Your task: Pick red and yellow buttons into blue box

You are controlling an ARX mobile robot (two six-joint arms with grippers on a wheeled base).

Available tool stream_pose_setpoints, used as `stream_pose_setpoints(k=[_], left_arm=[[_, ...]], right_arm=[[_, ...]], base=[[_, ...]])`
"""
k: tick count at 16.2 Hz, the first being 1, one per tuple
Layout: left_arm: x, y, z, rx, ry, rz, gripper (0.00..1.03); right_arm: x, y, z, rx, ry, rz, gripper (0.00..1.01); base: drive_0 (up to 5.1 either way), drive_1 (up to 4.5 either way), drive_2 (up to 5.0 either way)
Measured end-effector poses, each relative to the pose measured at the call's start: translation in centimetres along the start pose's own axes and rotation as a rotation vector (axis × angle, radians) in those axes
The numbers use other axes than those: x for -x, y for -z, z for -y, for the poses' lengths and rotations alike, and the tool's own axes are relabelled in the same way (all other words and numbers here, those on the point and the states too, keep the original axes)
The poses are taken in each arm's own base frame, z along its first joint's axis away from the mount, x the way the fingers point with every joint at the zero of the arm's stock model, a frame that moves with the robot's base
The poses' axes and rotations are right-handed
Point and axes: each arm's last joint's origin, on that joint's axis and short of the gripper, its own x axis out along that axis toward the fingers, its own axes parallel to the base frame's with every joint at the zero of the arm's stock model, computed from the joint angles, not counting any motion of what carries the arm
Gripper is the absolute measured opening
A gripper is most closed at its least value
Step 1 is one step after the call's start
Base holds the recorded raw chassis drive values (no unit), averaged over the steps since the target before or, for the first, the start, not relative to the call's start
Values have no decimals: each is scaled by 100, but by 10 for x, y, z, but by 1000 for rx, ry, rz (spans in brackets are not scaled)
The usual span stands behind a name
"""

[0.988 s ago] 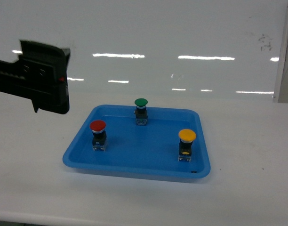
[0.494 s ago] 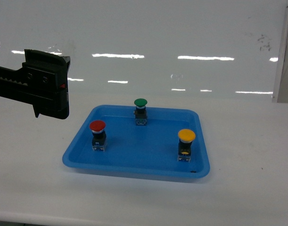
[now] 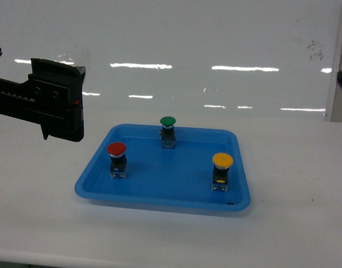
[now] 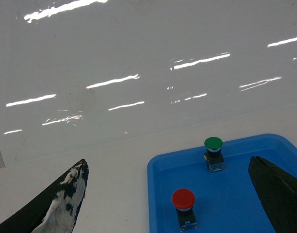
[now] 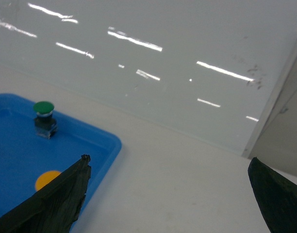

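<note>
The red button (image 3: 116, 149) stands upright at the left of a shallow blue tray (image 3: 160, 202), and the yellow button (image 3: 222, 161) stands at its right. My left gripper (image 3: 63, 120) hovers above the table, left of the tray, open and holding nothing. In the left wrist view its gripper (image 4: 167, 161) spans wide, with the red button (image 4: 183, 199) below and between the fingers. My right gripper (image 5: 168, 160) is open over bare table to the right of the tray, and the yellow button (image 5: 46, 179) peeks out by its left finger (image 5: 61, 199). The blue box is the tray itself.
A green button (image 3: 167, 121) stands at the back of the tray. A glossy white wall (image 3: 215, 44) rises just behind the table. A grey post (image 3: 336, 67) stands at the far right. The table's front edge (image 3: 160, 259) runs along the bottom.
The left gripper has barely moved. A dark sliver has appeared at the right edge of the head view. The buttons have not moved.
</note>
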Motion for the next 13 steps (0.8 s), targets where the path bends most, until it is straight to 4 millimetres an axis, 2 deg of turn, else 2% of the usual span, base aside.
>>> stream_pose_setpoints(k=[4, 11, 13], left_arm=[[0, 0, 0, 0, 0, 0, 98], [0, 0, 0, 0, 2, 0, 98], [0, 0, 0, 0, 2, 0, 98]], right_arm=[[-23, 13, -29, 15, -113, -138, 98], [-23, 13, -29, 16, -112, -138, 98], [-27, 12, -25, 16, -114, -90, 98]], base=[[0, 0, 0], [0, 0, 0], [0, 0, 0]])
